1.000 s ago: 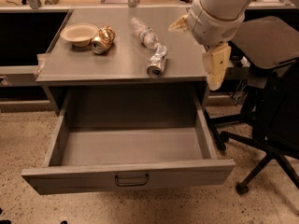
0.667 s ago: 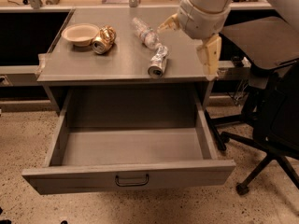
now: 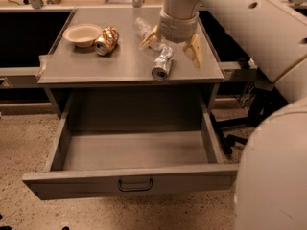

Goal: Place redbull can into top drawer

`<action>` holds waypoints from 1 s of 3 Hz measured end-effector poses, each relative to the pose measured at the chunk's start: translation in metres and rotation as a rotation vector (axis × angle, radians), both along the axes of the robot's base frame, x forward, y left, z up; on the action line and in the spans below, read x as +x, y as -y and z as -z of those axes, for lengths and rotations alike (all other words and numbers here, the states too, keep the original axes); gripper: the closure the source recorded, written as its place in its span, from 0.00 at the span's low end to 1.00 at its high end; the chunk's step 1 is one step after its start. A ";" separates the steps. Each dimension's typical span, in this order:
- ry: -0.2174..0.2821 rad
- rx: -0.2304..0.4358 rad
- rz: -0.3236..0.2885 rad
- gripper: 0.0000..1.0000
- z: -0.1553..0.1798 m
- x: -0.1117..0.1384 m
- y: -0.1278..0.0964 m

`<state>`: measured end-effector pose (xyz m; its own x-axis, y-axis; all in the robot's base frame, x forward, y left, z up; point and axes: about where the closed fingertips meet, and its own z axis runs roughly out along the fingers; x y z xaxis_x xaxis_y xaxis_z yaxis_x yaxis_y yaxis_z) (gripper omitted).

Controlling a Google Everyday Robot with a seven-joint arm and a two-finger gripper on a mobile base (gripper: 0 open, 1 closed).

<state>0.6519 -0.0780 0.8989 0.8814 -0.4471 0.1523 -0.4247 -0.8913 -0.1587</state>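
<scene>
The robot's arm (image 3: 240,28) is the largest thing here; it comes in from the right side and the top, and its wrist points down over the back-right part of the grey table top (image 3: 86,63); under this top the top drawer (image 3: 72,186) is pulled far out toward the camera, and its inside shows only bare grey floor, so the redbull can is not in it yet; the gripper (image 3: 171,49) hangs low over the table top with its two pale fingers (image 3: 194,51) well apart, one to each side; the redbull can (image 3: 162,62) lies on its side on the table top, right of the middle, with its dark round end toward the front edge and its other end under the gripper; its long axis runs from back to front, a little slanted, and the fingers stand across this axis, which I judge is the right way for closing on it; the can lies between the fingers and a little to the front of them; whether a finger touches it I cannot tell; the coming move, I think, is a short descent and then a closing on the can's far half; the clear bottle (image 3: 143,27) lies just beside one finger and could be pushed; the gold can (image 3: 106,40) and the bowl (image 3: 82,34) are well apart, on the other side of the top
</scene>
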 end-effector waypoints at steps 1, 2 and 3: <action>-0.002 -0.067 -0.220 0.03 0.038 0.025 -0.016; -0.012 -0.105 -0.311 0.26 0.056 0.036 -0.024; -0.028 -0.117 -0.331 0.57 0.067 0.043 -0.024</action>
